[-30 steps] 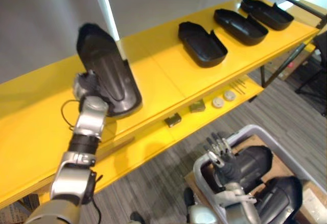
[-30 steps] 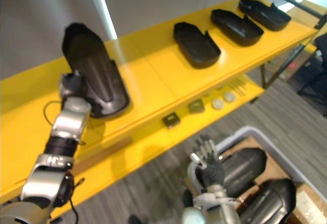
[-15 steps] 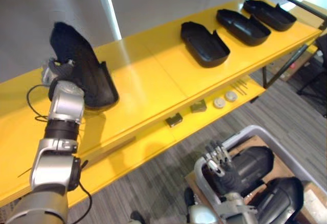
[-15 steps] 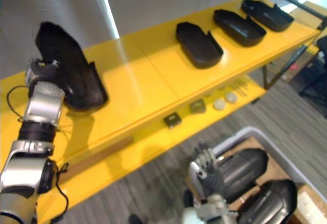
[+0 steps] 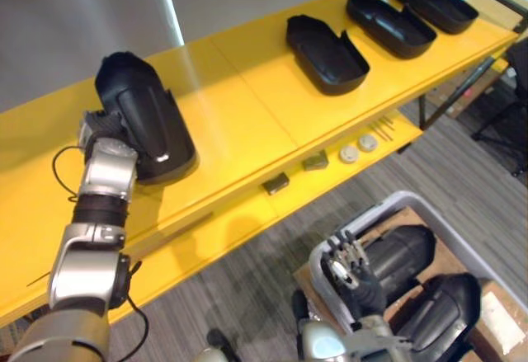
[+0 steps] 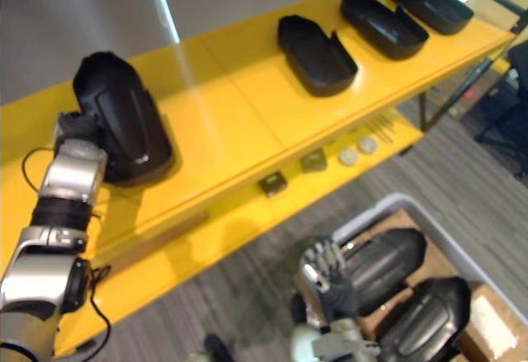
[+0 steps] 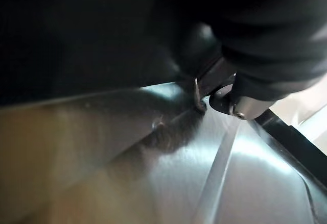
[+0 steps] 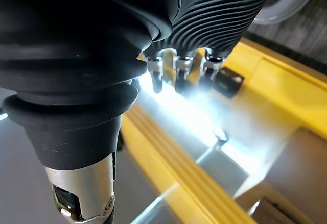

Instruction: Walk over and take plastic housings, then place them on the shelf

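1. At upper left, the left hand (image 5: 103, 131) rests against a black housing (image 5: 144, 119) lying dome-up on the yellow shelf (image 5: 239, 123); whether it grips cannot be told.
2. Half a second ago this housing stood tipped on edge.
3. Upper right, three housings (image 5: 326, 44) sit already placed.
4. Lower right, the right hand (image 5: 353, 265) hangs loose-fingered and empty beside the grey bin (image 5: 429, 220), where two housings (image 5: 404, 251) wait.

Both eye views look down from above, sharing the shelf (image 5: 247, 123). Wrist views sit close behind left hand (image 7: 255, 55) and right hand (image 8: 153, 25).
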